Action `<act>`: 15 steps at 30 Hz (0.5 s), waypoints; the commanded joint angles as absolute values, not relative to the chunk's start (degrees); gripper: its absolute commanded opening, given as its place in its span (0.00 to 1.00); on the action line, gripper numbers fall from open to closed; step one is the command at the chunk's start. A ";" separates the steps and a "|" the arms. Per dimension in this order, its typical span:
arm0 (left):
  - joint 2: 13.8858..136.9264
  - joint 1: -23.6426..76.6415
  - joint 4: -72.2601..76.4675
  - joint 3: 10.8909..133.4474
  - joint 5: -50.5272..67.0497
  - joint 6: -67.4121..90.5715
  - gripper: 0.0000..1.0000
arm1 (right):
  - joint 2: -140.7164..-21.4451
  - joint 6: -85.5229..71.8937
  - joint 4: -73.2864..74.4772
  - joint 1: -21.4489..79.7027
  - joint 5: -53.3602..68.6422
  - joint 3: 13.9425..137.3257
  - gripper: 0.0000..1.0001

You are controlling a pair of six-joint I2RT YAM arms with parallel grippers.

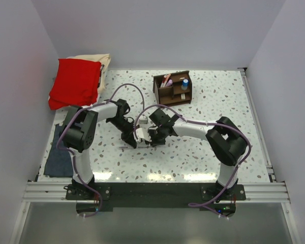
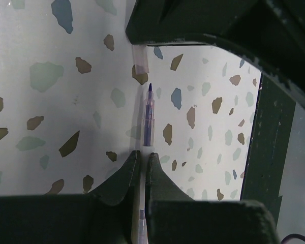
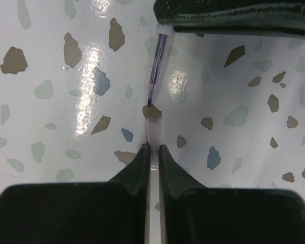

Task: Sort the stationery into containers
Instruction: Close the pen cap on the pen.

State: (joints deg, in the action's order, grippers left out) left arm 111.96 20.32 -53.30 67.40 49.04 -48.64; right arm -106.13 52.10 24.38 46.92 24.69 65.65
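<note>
Brown organizer (image 1: pixel 173 87) at one o'clock already holds several items (image 1: pixel 167 80); left claw (image 2: pixel 141 158) clamps an unsorted purple pen (image 2: pixel 148 124), right claw (image 3: pixel 152 151) clamps what seems its clear cap (image 3: pixel 153 125).

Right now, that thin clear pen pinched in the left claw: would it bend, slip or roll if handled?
Probably stiff: the pen juts straight from the left gripper without sagging. Its round, smooth barrel would likely roll on the glossy table if released. The bare tip looks delicate; its clear cap sits in the right gripper.
</note>
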 commanded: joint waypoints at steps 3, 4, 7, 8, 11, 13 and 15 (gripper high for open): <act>112.67 20.04 -53.78 70.66 50.71 -46.58 0.00 | -105.56 52.47 24.78 47.37 22.15 66.00 0.00; 112.68 20.04 -53.70 70.75 50.80 -46.32 0.00 | -105.64 52.47 24.87 47.46 21.97 66.18 0.00; 112.94 20.04 -53.53 70.84 50.71 -45.79 0.00 | -104.94 52.91 24.52 47.37 21.62 65.92 0.00; 113.11 19.95 -53.35 70.93 50.63 -45.44 0.00 | -105.12 52.91 24.52 47.37 21.62 65.92 0.00; 113.38 20.04 -53.17 71.19 50.45 -45.00 0.00 | -105.12 52.56 24.35 47.11 21.71 65.74 0.00; 113.29 20.04 -52.91 71.19 50.36 -44.91 0.00 | -105.12 51.51 24.08 47.02 21.62 65.74 0.00; 113.20 20.04 -53.17 71.10 50.19 -45.17 0.00 | -105.03 50.19 24.26 46.58 21.88 65.92 0.00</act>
State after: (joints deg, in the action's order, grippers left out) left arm 112.92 20.32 -53.39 69.32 49.06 -45.76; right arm -106.13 51.88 24.18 47.20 23.51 65.76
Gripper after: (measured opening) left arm 0.059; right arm 0.030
